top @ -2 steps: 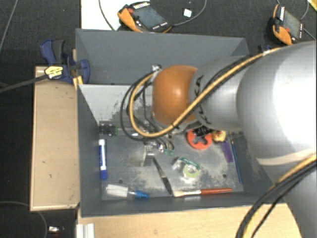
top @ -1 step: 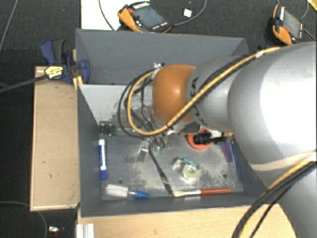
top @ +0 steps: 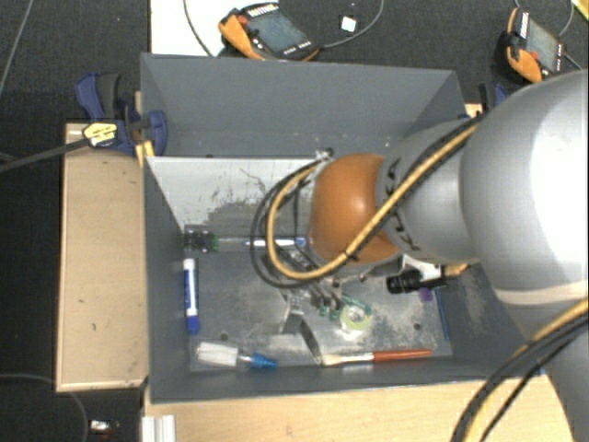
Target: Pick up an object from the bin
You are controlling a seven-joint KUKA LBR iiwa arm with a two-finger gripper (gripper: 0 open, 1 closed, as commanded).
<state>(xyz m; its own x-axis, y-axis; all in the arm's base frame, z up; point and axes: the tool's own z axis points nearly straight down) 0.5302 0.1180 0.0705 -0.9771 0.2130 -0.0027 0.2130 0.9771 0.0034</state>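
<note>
Gripper (top: pixel 313 316) down low near the front of the bin (top: pixel 276 109), just beside a small pale-green ring (top: pixel 355 318) lying loose on the floor, probably the pick; released or clenched, cannot tell; red-handled brush (top: pixel 391 355) along the front wall

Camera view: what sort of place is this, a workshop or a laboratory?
Most likely a robotics laboratory test bench. A robot arm reaches into a grey metal bin holding loose small things, such as a blue-capped marker, and orange-cased handheld devices with cables lie on the dark surface behind it.
</note>
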